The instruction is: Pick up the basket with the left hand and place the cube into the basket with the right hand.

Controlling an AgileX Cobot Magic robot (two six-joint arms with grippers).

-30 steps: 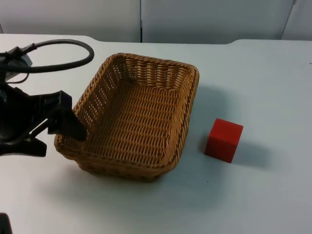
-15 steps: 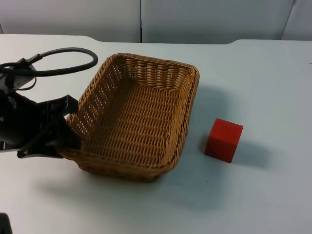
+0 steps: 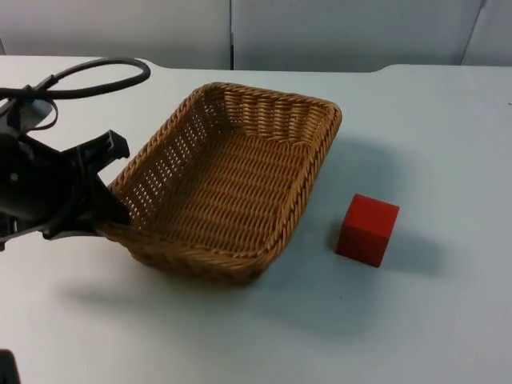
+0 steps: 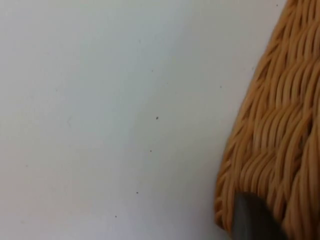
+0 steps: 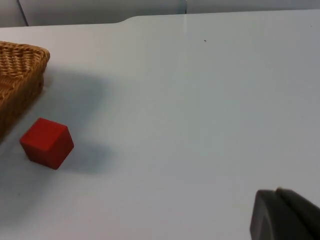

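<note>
A woven wicker basket (image 3: 314, 178) sits left of the table's middle. My left gripper (image 3: 106, 218) is shut on the basket's near-left rim. In the left wrist view, one black fingertip (image 4: 252, 218) presses against the basket's outer weave (image 4: 280, 125). A red cube (image 3: 367, 230) rests on the table to the right of the basket, apart from it. The right wrist view has the cube (image 5: 47, 143) beside the basket's corner (image 5: 20, 60). My right gripper (image 5: 283, 214) waits shut, well away from the cube.
White table top (image 3: 432, 320) lies around the cube and in front of the basket. The grey partition wall (image 3: 336, 32) closes off the far edge.
My left gripper has closed on the basket's near-left rim. The basket has turned and its far end has swung to the right. The cube has not moved.
</note>
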